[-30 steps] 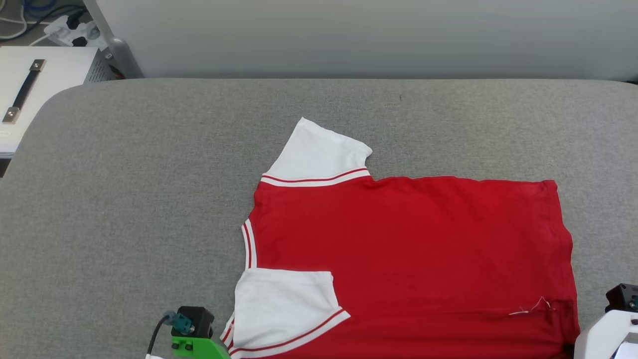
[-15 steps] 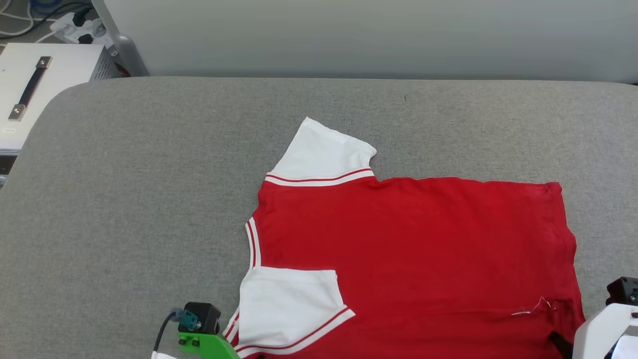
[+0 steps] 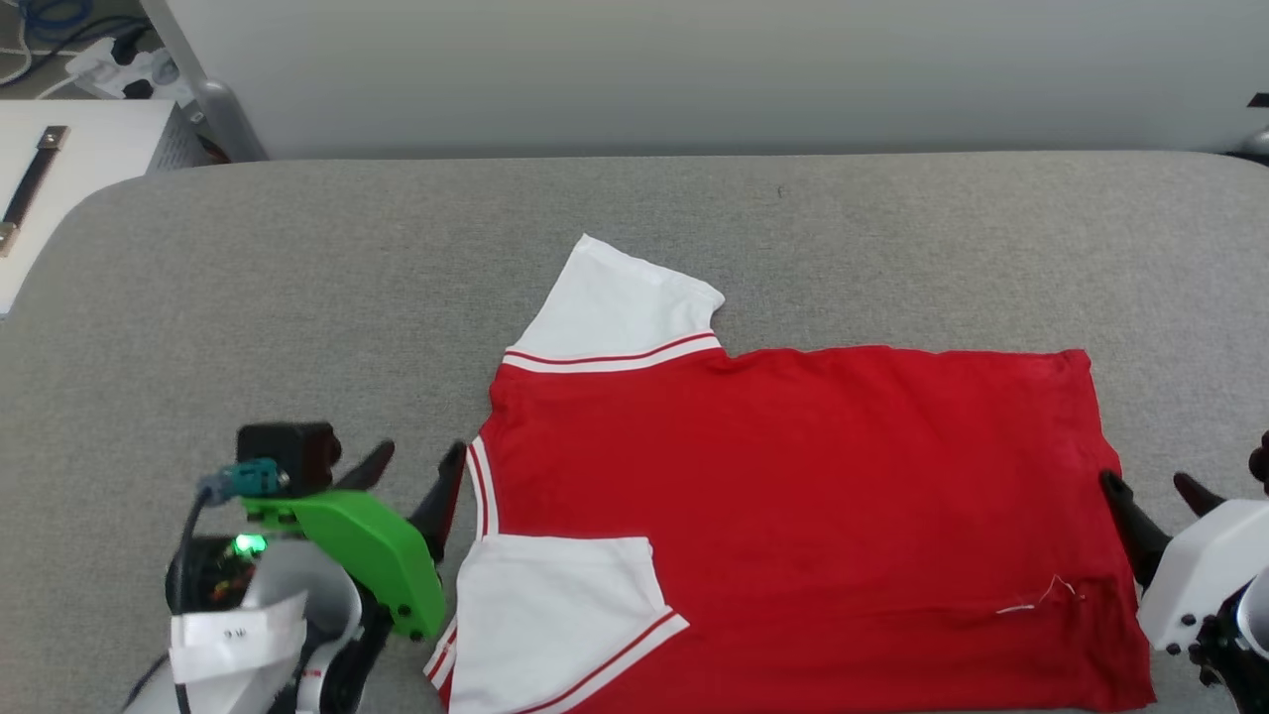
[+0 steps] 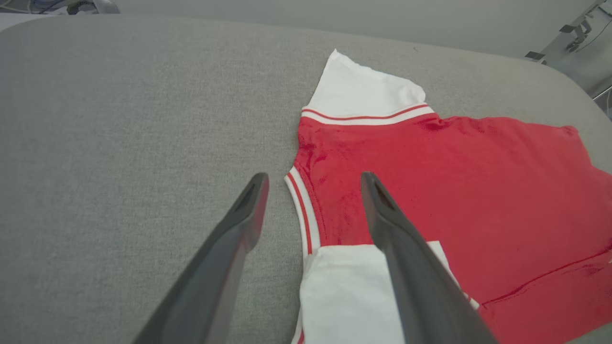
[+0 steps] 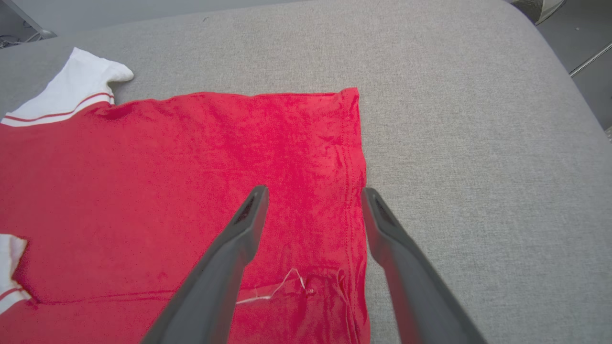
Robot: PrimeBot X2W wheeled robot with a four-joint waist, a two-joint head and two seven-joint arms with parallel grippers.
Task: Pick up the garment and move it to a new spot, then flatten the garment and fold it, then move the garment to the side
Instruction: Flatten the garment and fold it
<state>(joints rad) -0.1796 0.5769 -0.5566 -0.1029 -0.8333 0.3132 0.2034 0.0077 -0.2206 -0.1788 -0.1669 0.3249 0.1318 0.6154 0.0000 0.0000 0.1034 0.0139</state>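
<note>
Red garment lying flat, white striped-trim sleeves, near sleeve folded inward

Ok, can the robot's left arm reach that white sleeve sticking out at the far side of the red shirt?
Probably yes. Its jaws stand open right by the collar, and only grey surface and flat shirt lie between them and that sleeve.
</note>
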